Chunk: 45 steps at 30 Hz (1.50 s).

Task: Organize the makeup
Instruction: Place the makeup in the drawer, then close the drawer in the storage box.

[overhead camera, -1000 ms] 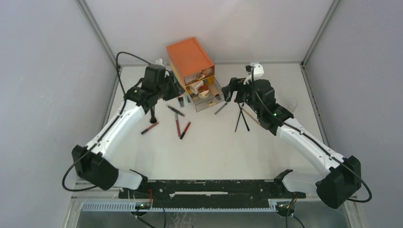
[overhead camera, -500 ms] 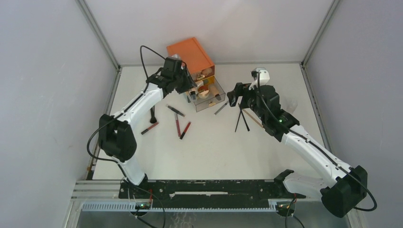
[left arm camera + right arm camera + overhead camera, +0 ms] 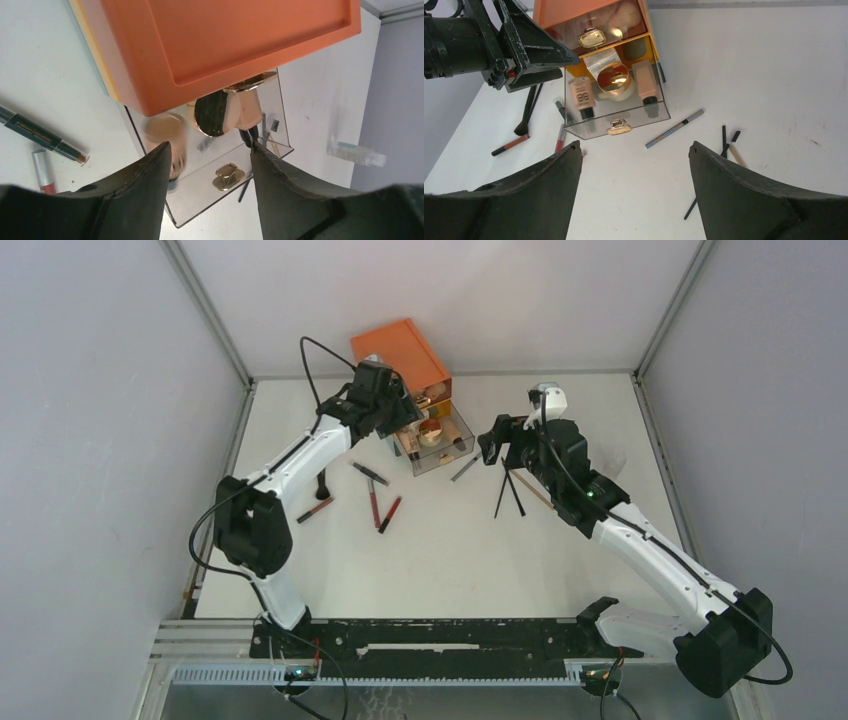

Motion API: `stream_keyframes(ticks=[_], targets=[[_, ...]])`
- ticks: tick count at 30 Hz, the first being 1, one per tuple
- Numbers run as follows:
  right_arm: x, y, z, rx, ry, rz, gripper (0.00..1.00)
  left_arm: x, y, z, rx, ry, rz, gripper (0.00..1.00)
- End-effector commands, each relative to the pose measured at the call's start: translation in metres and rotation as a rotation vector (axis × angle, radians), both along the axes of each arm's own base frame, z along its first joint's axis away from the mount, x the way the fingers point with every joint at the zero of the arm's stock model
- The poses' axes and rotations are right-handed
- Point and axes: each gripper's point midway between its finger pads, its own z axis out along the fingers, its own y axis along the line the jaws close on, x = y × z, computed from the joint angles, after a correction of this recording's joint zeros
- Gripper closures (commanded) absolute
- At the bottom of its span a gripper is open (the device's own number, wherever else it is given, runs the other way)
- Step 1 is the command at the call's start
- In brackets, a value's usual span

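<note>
Left claw: stood parted, empty, over the open drawer of the orange chest at the surface's 12 o'clock.
Right claw: gaped wide, empty, at the drawer's 3 o'clock.
Drawer held foundation bottles and a round compact.
Red pencils lay at its 7 o'clock, black brushes at 4 o'clock.

The place is a robot test cell in a lab rather than a home. A bare white tabletop is boxed in by plain grey panel walls on aluminium corner posts. A black mounting rail and a slotted grey cable duct run along its near edge.
</note>
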Motion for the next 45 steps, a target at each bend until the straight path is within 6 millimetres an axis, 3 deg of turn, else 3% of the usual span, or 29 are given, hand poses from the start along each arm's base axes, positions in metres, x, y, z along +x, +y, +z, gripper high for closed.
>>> stream_keyframes(ticks=[1,7,12,16,19,23,29,32,35,39,45], targets=[[0.003,0.001,0.007,0.033,-0.015,-0.006,0.15,0.006,-0.006,0.022,-0.034,-0.066,0.014,0.36],[0.002,0.004,0.003,0.043,0.006,0.004,0.15,-0.002,-0.001,0.041,-0.033,-0.108,0.000,0.38],[0.000,0.018,-0.011,0.089,0.046,0.048,0.18,-0.030,-0.006,0.090,-0.043,-0.220,-0.079,0.38],[-0.004,0.042,-0.036,0.156,0.119,0.128,0.36,-0.053,0.011,0.120,-0.012,-0.315,-0.106,0.36],[-0.005,0.063,-0.062,0.162,0.184,0.177,0.53,-0.073,0.038,0.126,0.059,-0.362,-0.079,0.34],[0.000,0.086,-0.092,0.150,0.231,0.221,0.67,-0.100,0.092,0.107,0.169,-0.342,0.014,0.31],[0.019,0.101,-0.126,0.154,0.287,0.233,0.75,-0.144,0.193,0.042,0.243,-0.164,0.227,0.29],[0.029,0.105,-0.136,0.157,0.301,0.231,0.75,-0.172,0.226,0.018,0.317,-0.094,0.312,0.29],[0.042,0.106,-0.142,0.158,0.304,0.215,0.76,-0.189,0.235,-0.004,0.340,-0.037,0.333,0.28],[0.064,0.109,-0.140,0.164,0.288,0.204,0.77,-0.196,0.227,-0.025,0.307,0.001,0.302,0.26],[0.091,0.120,-0.131,0.167,0.256,0.203,0.77,-0.192,0.217,-0.028,0.269,-0.024,0.262,0.24]])
